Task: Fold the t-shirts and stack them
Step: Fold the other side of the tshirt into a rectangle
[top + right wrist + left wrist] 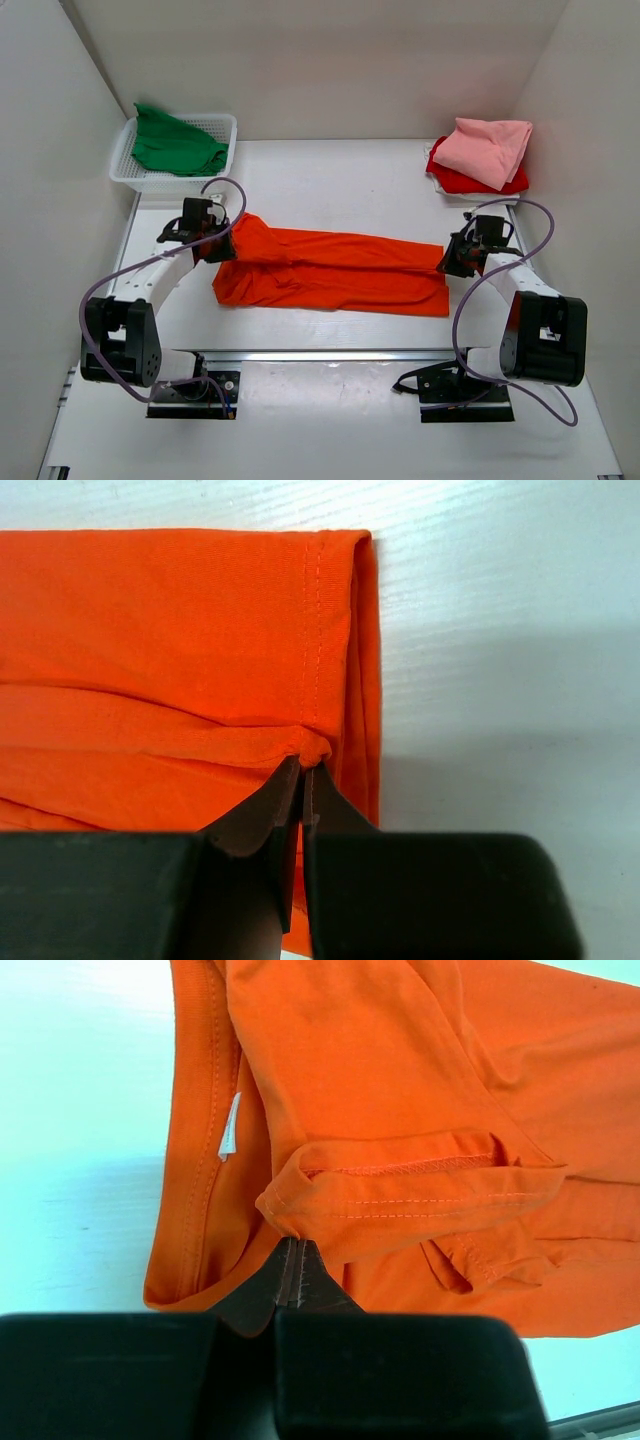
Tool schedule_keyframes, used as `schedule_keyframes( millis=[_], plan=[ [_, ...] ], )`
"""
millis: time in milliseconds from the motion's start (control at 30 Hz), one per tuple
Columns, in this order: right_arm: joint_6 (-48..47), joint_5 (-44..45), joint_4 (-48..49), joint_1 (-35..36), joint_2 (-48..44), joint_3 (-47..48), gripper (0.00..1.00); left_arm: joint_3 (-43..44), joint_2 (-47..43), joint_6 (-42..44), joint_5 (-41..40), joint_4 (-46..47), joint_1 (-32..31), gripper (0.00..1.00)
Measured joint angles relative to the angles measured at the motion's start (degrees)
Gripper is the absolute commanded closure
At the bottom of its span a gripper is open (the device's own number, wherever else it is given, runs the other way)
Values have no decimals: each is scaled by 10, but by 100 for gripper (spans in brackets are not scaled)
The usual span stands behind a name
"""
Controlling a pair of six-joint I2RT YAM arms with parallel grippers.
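Orange t-shirt lies at the centre of the bench, folded into a long band running left to right. Left claw is pinched tight on a folded sleeve hem at the collar end. Right claw is pinched tight on a small tuck at the bottom hem.

Risks: each grip takes only a sliver of cloth, so a pull may slip a layer free. An uneven lift would likely skew the fold, and the loose sleeve could flop out.

Green t-shirt sits in the mesh basket, far left. Pink t-shirt lies on the red t-shirt, far right.

Bench is white and smooth, probably slick under cloth. White walls close in on three sides, under bright, even light.
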Motion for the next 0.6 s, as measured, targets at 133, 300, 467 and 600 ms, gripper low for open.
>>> schedule_keyframes(
  millis=[133,300,467,600],
  plan=[
    [0,4,-12,0,0,0,100,-6,-3,0,-5,-7,-1,100],
    [0,4,-28,1,1,0,100,-9,-4,-4,-9,-21,-1,100],
    [4,7,-43,4,1,0,100,-23,-14,-10,-12,-28,-4,100],
    [6,15,-50,4,-2,0,77,-28,-24,-15,-12,-29,-4,80]
  ],
)
